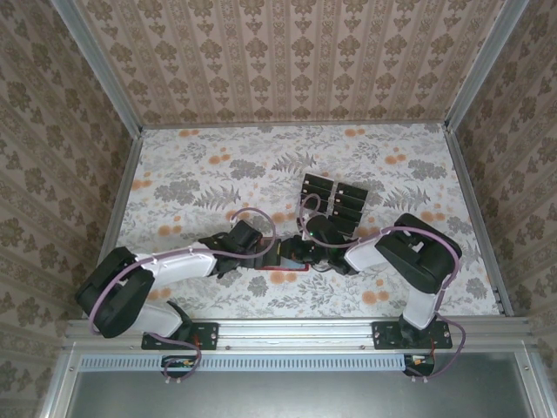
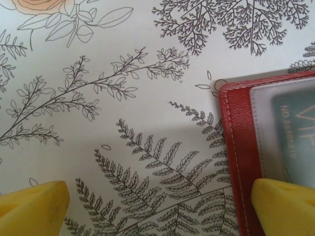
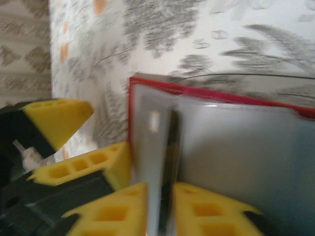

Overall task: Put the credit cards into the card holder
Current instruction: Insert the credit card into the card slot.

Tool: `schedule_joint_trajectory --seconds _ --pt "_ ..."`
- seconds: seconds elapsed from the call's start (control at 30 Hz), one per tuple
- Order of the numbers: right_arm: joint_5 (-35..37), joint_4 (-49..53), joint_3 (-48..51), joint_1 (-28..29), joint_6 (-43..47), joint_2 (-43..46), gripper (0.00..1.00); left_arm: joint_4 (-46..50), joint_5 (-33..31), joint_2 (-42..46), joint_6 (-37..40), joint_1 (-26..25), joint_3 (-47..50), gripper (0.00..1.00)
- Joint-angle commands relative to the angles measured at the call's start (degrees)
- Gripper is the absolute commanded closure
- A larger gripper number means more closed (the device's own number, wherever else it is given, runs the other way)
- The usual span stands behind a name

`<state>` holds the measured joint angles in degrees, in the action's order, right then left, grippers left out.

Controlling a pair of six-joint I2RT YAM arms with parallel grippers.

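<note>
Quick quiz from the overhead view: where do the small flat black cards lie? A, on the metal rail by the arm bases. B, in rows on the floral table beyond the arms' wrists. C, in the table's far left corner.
B: the small flat black cards lie in rows on the floral-printed table, just beyond the right arm.

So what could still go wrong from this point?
The right claw straddles an upright thin leaf of the card holder; pulling away could drag it along. The open left claw has just one fingertip over the holder's red edge, so the holder may slide.
</note>
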<state>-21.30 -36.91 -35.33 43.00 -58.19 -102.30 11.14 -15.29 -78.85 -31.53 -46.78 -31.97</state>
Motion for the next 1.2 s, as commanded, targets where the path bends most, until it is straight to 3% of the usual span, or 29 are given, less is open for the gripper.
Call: schedule_joint_trajectory --seconds 0.0,0.13,0.3,0.37,0.6,0.73,1.17 --pt "-0.1 10.0 -1.8 -0.2 4.5 2.4 0.66 1.5 1.2 3.0 -1.8 -0.5 0.5 0.0" --pt "0.2 18.0 -4.1 -0.4 8.1 6.9 0.56 3.2 0.7 6.9 -1.8 0.1 0.1 0.0" --pt "2.3 26.9 -6.5 -0.2 11.2 12.1 0.55 5.0 0.6 10.7 -1.3 2.3 0.3 0.0" --pt "4.0 30.5 -7.6 -0.2 12.0 13.0 0.6 5.5 1.0 11.4 -0.7 3.6 0.5 0.0" --pt "10.1 41.2 -14.8 2.9 15.3 9.7 0.89 5.1 2.3 10.6 1.1 7.1 1.3 0.0" --pt "12.8 44.0 -18.7 5.1 16.5 6.6 1.0 4.5 2.3 9.4 1.6 7.5 1.6 0.0" --pt "17.2 47.3 -20.8 5.6 18.6 1.7 1.0 2.2 3.1 5.8 1.7 7.6 2.3 0.0"
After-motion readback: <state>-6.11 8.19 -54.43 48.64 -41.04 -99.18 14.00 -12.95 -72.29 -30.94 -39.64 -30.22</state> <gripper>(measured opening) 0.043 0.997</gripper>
